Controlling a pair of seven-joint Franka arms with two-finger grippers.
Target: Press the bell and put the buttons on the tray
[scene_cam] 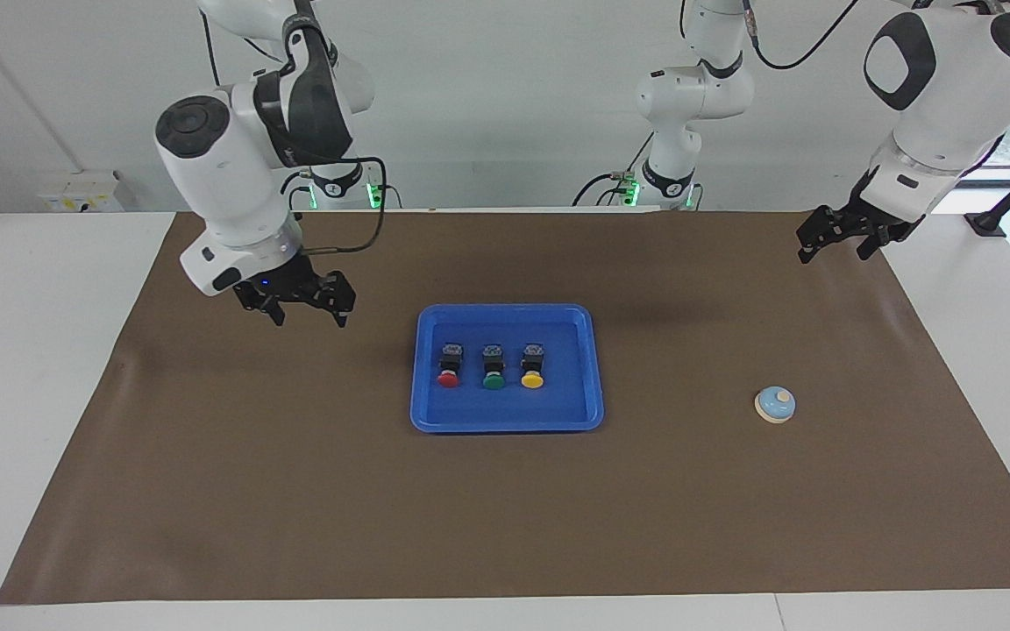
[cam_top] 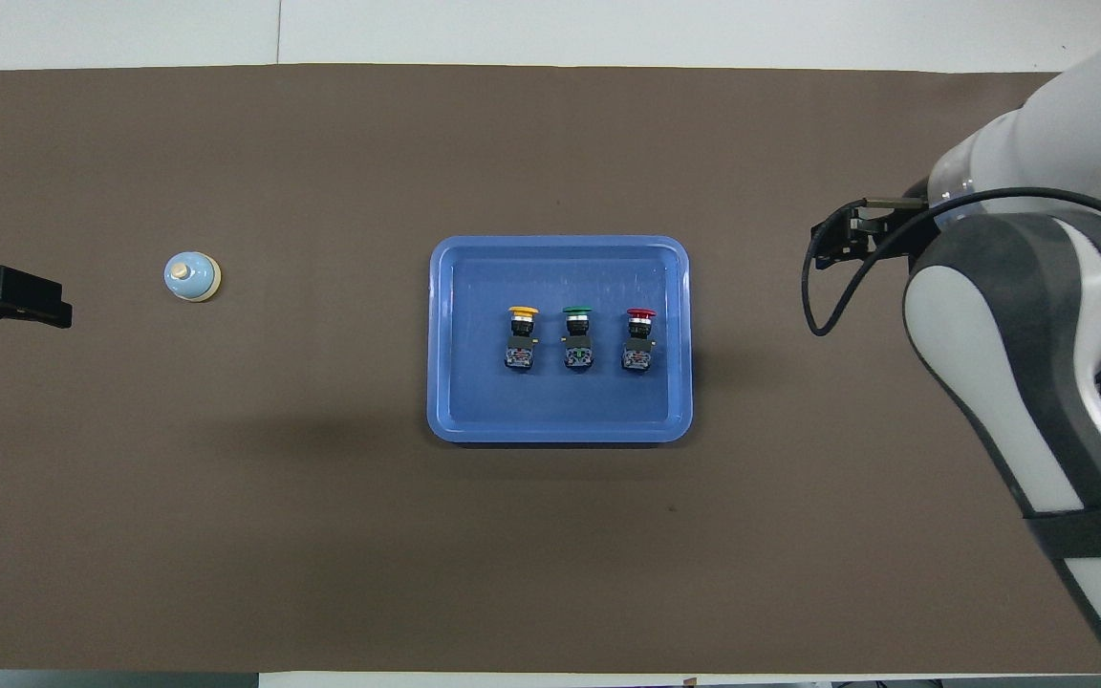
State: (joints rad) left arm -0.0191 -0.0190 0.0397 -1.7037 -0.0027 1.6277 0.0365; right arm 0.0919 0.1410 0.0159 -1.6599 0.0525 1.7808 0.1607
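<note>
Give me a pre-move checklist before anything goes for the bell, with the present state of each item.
1. All three buttons in the tray: ok; red button, green button and yellow button lie in a row inside it.
2. Buttons apart from each other: ok.
3. Right tool away from the tray: ok; it is open, holds nothing and hangs over bare mat toward the right arm's end.
4. Left tool free: ok; open, holds nothing, over the mat's edge at the left arm's end.
5. Bell upright and unobstructed: ok.
6. Bell already pressed: cannot tell.
</note>
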